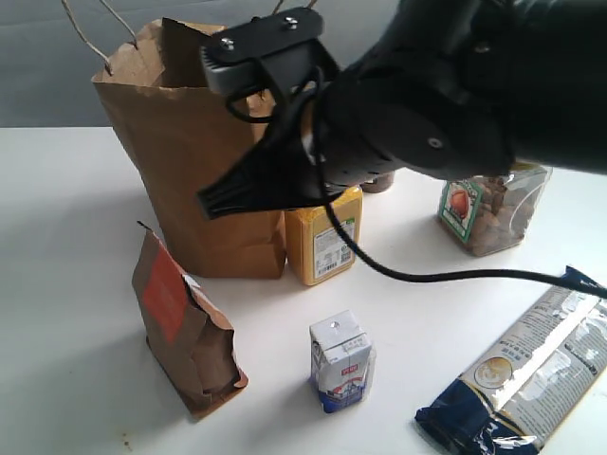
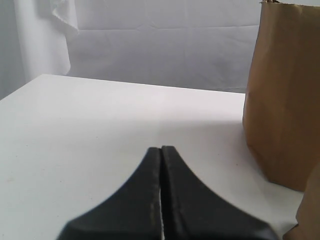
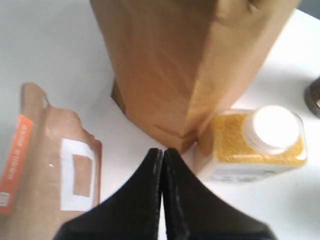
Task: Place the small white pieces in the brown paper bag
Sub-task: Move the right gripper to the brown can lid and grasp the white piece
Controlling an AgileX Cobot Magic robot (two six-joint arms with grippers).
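No small white pieces can be seen on any part of the table that shows. They may be inside the brown paper bag [image 1: 190,161] or hidden behind the big black arm. The bag stands open and upright toward the back of the white table [image 1: 66,284], its string handles up.

The right gripper [image 1: 211,199] hangs in front of the bag's face, well below the jagged rim. Its fingers are pressed together with nothing showing between the tips. The left gripper [image 2: 161,149], also pressed shut and empty as far as can be seen, sits well above bare table beside the bag.

A yellow jar [image 1: 327,242] with a white cap stands just beside the bag's lower corner, and a brown pouch [image 1: 185,327] with an orange-red label stands nearer the front. A small carton [image 1: 340,360], a jar of nuts [image 1: 493,213] and a blue packet [image 1: 522,374] lie farther out.

This looks like a moment between picks, with no piece in hand. The next move likely calls for finding a wad, spreading the claw over it and pinching gently. The arm must then rise clear of the rim before letting go over the bag's mouth.
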